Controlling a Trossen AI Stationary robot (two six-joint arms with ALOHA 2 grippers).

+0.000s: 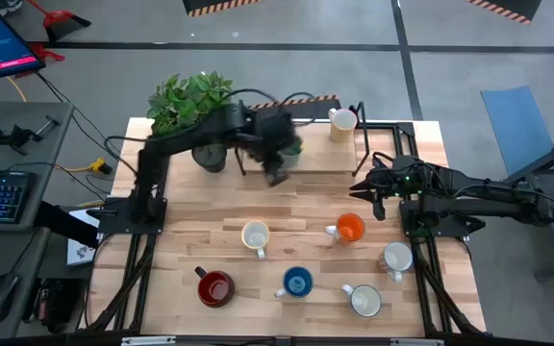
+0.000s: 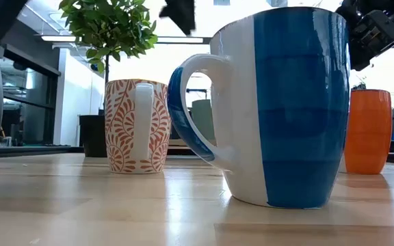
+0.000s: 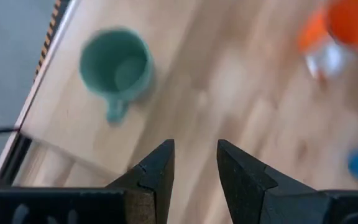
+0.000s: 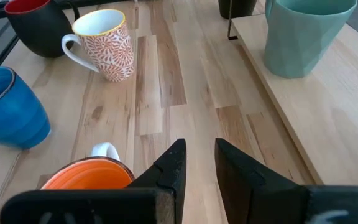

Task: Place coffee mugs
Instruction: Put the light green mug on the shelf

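A teal-green mug [image 3: 117, 65] stands upright on a raised wooden board [image 3: 61, 124] at the table's far side, partly hidden by my left arm in the high view [image 1: 295, 148]. My left gripper [image 3: 194, 149] hovers above the table just nearer than the mug, open, with nothing between its fingers. A cream mug [image 1: 342, 123] stands on the same board. On the table stand a patterned mug [image 1: 255, 235], an orange mug [image 1: 351, 228], a red one [image 1: 214, 286], a blue one [image 1: 297, 282] and two pale ones [image 1: 397, 258] [image 1: 365, 301]. My right gripper [image 4: 199, 149] waits nearly closed above the orange mug [image 4: 86, 175].
A leafy plant in a dark pot [image 1: 208, 154] stands on the table, left of the board, close to my left arm. Bare wood lies between the board and the row of mugs [image 1: 296, 197]. The black arm frames [image 1: 128, 216] flank the table.
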